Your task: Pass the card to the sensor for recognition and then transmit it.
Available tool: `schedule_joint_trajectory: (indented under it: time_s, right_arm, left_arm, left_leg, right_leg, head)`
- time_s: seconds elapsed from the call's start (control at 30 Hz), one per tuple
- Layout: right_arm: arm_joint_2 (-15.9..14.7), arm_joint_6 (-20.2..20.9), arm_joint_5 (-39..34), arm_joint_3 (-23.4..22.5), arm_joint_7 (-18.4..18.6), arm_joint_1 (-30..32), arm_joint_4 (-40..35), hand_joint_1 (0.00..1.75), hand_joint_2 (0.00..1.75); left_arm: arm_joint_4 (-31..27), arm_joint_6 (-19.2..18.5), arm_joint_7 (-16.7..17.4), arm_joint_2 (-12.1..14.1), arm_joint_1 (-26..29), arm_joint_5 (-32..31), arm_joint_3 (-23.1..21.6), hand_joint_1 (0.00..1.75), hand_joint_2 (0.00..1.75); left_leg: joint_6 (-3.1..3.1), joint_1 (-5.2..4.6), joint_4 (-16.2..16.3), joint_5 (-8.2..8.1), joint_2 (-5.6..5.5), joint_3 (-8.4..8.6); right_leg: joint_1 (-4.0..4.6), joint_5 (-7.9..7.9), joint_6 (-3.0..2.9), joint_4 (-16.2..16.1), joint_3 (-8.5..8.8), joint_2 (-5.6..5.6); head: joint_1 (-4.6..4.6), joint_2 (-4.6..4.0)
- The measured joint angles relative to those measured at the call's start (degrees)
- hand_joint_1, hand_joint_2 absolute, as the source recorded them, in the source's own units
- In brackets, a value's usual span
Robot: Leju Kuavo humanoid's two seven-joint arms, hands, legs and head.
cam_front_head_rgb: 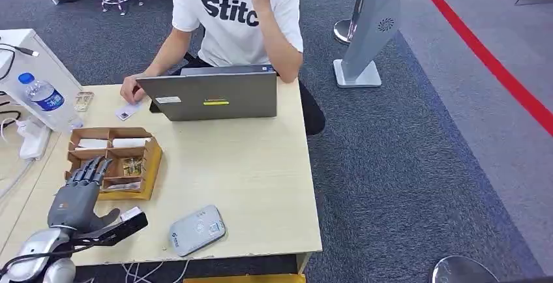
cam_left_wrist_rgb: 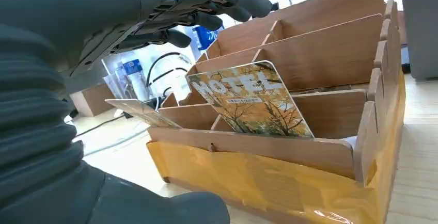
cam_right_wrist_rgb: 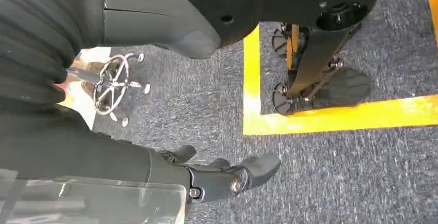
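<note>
Here, seen from the robot's head, a pale wooden table (cam_front_head_rgb: pixel 248 185) stands on grey carpet. The left hand (cam_front_head_rgb: pixel 77 195) reaches forward over the near left part of the table, its dark fingers (cam_front_head_rgb: pixel 91 171) stretched out and spread above the near edge of a wooden organiser box (cam_front_head_rgb: pixel 147 165). The hand holds nothing.

From the left wrist, the box shows as several rows of slanted dividers. A card (cam_left_wrist_rgb: pixel 253 100) printed with autumn trees and the word MOTEL leans upright in one of the nearest compartments, just below the extended fingers and apart from them. A second card (cam_left_wrist_rgb: pixel 142 113) lies tilted at the box's near left corner.

A flat grey card sensor (cam_front_head_rgb: pixel 197 229) lies near the table's front edge, to the right of the hand and well apart from the box.

At the far side of the table a person in a white T-shirt (cam_front_head_rgb: pixel 235 15) sits behind an open grey laptop (cam_front_head_rgb: pixel 212 97), one hand (cam_front_head_rgb: pixel 130 90) resting on the table beside a small card (cam_front_head_rgb: pixel 127 112). A water bottle (cam_front_head_rgb: pixel 44 95) stands on the left of the table beside a white unit.

The right hand (cam_right_wrist_rgb: pixel 227 177) hangs above the carpet; its fingers seem loosely curled, though the angle is poor and I cannot tell whether it is clenched or released.
</note>
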Motion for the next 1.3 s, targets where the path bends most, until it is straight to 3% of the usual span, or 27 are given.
schedule_joint_trajectory:
  time_s: [0.8,0.83,1.07,1.3]
  right_arm:
    - [0.4,-0.2,0.1,0.0,0.0,0.0,0.0,0.0,1.75]
    - [0.4,-0.2,0.1,0.0,0.0,0.0,0.0,0.0,1.75]
    - [-0.2,2.7,1.2,0.0,-0.1,0.0,0.0,0.0,1.75]
    - [-0.9,3.0,1.2,0.0,-0.2,0.0,0.0,0.0,1.75]
  left_arm:
    - [-1.1,-0.1,-0.6,-0.9,0.2,0.1,-1.8,0.0,1.75]
    - [-1.1,-0.1,-0.6,-0.9,0.3,0.1,-1.8,1.71,1.75]
    - [-1.6,-1.7,-0.6,-0.9,0.5,0.5,-1.8,1.75,1.75]
    - [-2.0,-1.7,-0.6,-0.9,0.6,0.6,-1.8,1.75,1.75]
  left_leg:
    - [0.0,0.0,0.0,0.0,0.0,0.0]
    - [0.0,0.0,0.0,0.0,0.0,-0.01]
    - [0.0,-0.01,0.0,0.0,0.0,-0.01]
    - [0.0,-0.01,0.0,0.0,0.0,0.0]
  right_leg:
    - [0.0,0.0,0.0,0.0,0.01,-0.01]
    - [0.0,0.0,0.0,0.0,0.01,-0.01]
    - [-0.01,0.0,0.0,0.0,0.01,-0.01]
    - [-0.01,0.0,0.0,0.0,0.01,-0.01]
  head:
    - [0.0,0.0]
    - [0.0,0.0]
    - [0.0,0.0]
    - [0.0,0.0]
